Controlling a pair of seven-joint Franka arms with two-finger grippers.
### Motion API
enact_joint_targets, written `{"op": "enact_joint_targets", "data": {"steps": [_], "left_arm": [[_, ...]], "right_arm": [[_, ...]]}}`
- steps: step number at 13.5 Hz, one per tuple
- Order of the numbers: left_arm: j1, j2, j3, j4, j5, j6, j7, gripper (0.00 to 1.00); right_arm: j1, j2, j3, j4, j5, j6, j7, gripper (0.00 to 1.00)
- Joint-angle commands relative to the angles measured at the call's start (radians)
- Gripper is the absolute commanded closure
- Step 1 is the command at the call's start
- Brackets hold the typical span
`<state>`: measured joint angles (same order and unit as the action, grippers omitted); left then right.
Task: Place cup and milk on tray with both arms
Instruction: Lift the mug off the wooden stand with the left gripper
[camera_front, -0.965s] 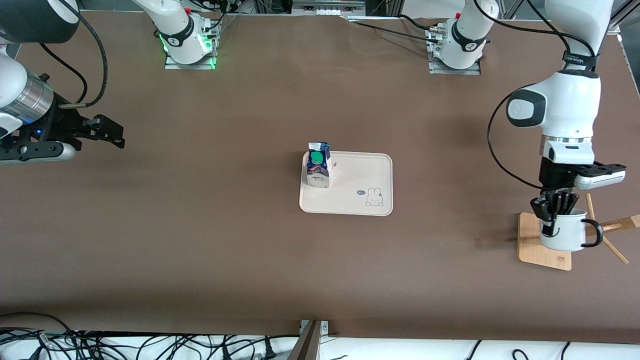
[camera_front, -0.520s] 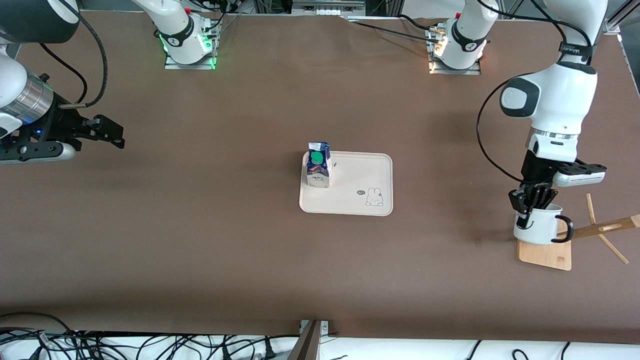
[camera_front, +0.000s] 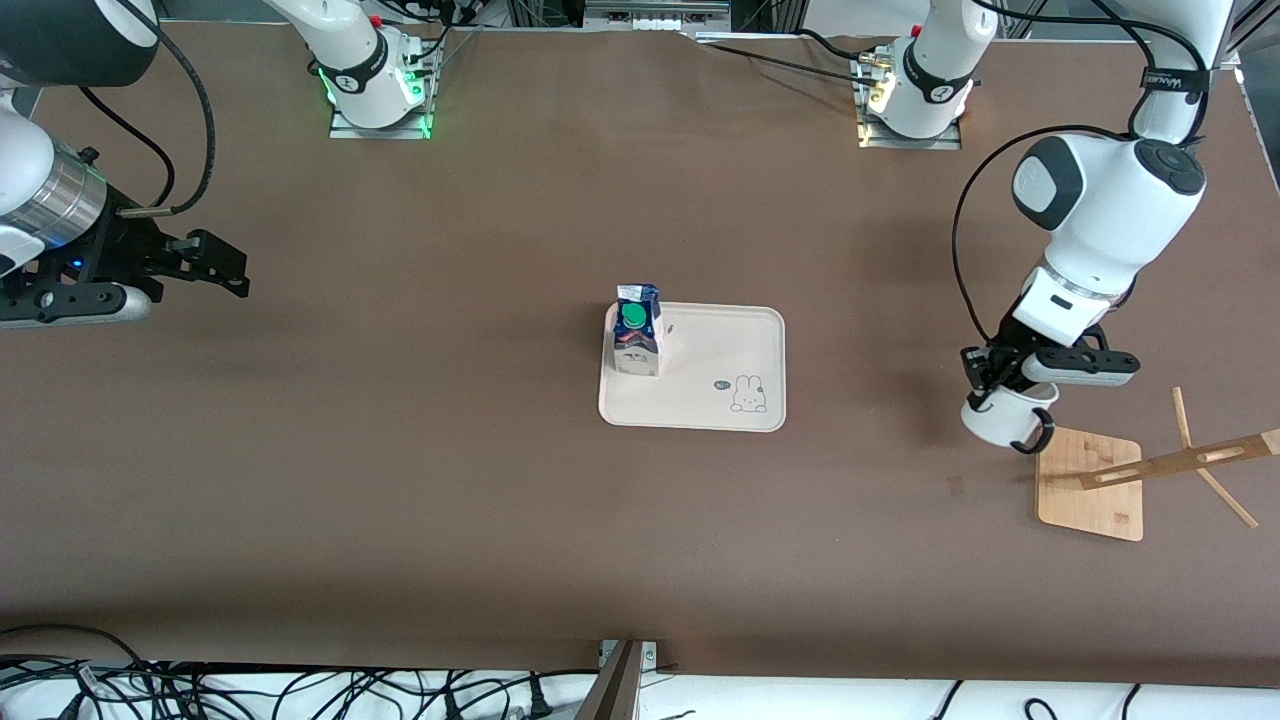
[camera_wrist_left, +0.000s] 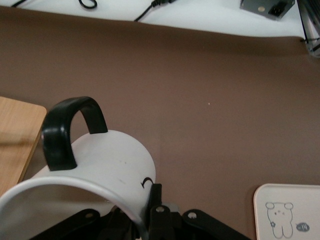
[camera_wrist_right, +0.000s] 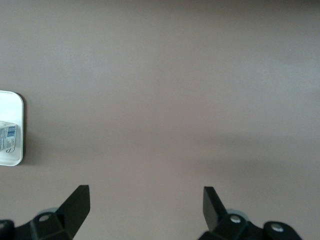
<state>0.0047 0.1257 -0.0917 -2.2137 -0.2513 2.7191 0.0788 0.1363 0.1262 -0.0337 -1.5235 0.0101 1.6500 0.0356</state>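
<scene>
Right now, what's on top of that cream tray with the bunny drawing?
Only the milk stands on the tray, at its end toward the right arm. The cup hangs in the left gripper over bare table. The carton covers the tray beneath it.

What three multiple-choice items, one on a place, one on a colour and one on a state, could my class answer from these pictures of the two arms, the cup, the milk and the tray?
1. Where does the milk stand?
A. on the tray, at the edge toward the right arm's end
B. on the bamboo board
C. on the bare table

2. What colour is the milk's cap?
A. red
B. green
C. black

3. How is the cup now?
A. standing on the tray
B. lying on the table
C. held by the left hand, tilted, over the table beside the bamboo board

Key: 1 A, the carton sits inside the tray's rim; 2 B, its round top shows green; 3 C, the left hand grips the rim, while the right hand waits open.
</scene>
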Motion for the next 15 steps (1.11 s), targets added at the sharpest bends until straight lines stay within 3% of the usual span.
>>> {"op": "enact_joint_targets", "data": {"steps": [1,4,6,9,11,15], "left_arm": [[0.004,-0.023,0.004,0.022,0.018,-0.122,0.022,1.0],[0.003,-0.028,0.001,0.025,0.023,-0.162,0.022,1.0],[0.0,-0.026,-0.01,0.038,0.053,-0.258,0.021,1.0],[-0.011,-0.026,-0.032,0.087,0.225,-0.457,-0.069,1.0],[-0.054,-0.02,-0.074,0.121,0.34,-0.582,-0.233,1.0],[-0.086,0.046,-0.172,0.187,0.336,-0.688,-0.352,1.0]], "right_arm": [[-0.007,0.01,0.008,0.023,-0.012,-0.003,0.004,0.0],[-0.007,0.01,0.008,0.023,-0.013,0.002,0.004,0.0],[-0.007,0.01,0.008,0.023,-0.018,0.004,0.004,0.0],[-0.007,0.012,0.008,0.023,-0.019,0.002,0.004,0.0],[-0.007,0.01,0.008,0.023,-0.019,0.004,0.004,0.0],[-0.009,0.012,0.008,0.025,-0.019,0.004,0.004,0.0]]}}
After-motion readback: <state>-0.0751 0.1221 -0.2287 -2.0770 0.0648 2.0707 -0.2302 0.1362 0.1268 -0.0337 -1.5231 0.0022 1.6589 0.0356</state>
